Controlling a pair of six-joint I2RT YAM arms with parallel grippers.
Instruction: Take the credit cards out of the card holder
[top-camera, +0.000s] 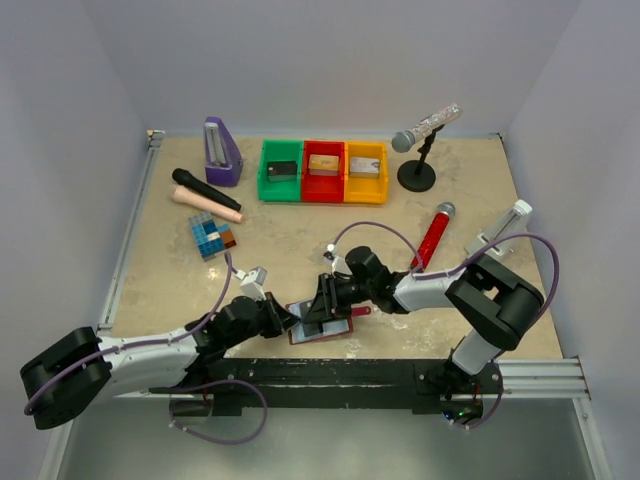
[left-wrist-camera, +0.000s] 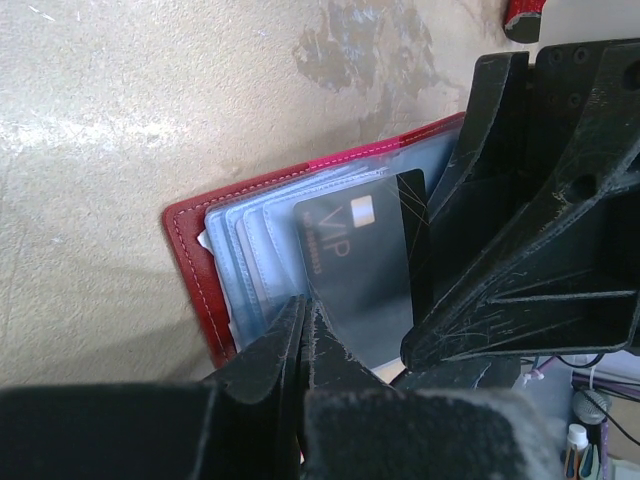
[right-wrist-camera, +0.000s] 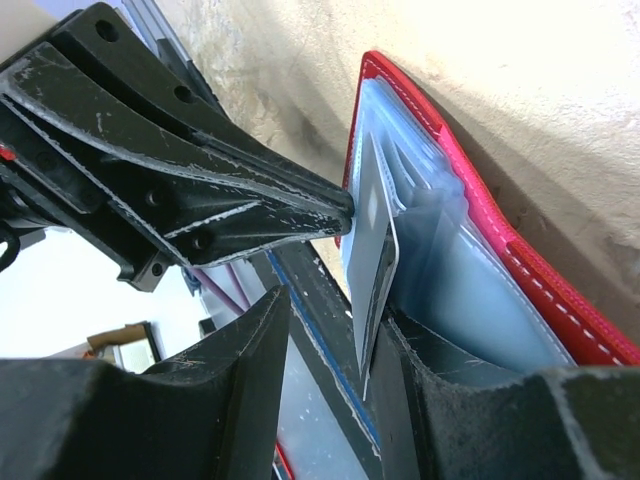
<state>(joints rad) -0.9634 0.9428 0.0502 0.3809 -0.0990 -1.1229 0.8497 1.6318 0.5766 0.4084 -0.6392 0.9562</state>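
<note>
**Black card partly raised, none free yet**

Top view: the card holder (top-camera: 322, 326) is lying open on the tabletop (top-camera: 300, 250), directly under both end effectors. The left end effector (top-camera: 288, 318) is resting on the edge nearest it. The right end effector (top-camera: 322, 308) is hanging over the middle from the opposite side. No loose card is showing on the tabletop around either one, so I am judging that nothing is out yet.

Left wrist view: the left end effector's fingers are sitting pressed together with nothing between them. Their tip is bearing down on the clear pockets (left-wrist-camera: 250, 260), apparently pinning the holder flat. Just beyond that tip a black card (left-wrist-camera: 355, 265) is lying over the pockets, and the right end effector is crowding its far edge.

Right wrist view: the right end effector's fingers are standing apart. The black card (right-wrist-camera: 378, 250) is standing edge-on between them, tilting up off the pockets. It is sitting close against one finger, with a gap to the other, so it is not looking clamped. The tip of the left end effector is touching the pockets just past the card.

By my reading, the first card is only starting to come out. Gripping it, drawing it clear and setting it down are all remaining. Whether other cards are waiting in the pockets cannot be told from here.
</note>
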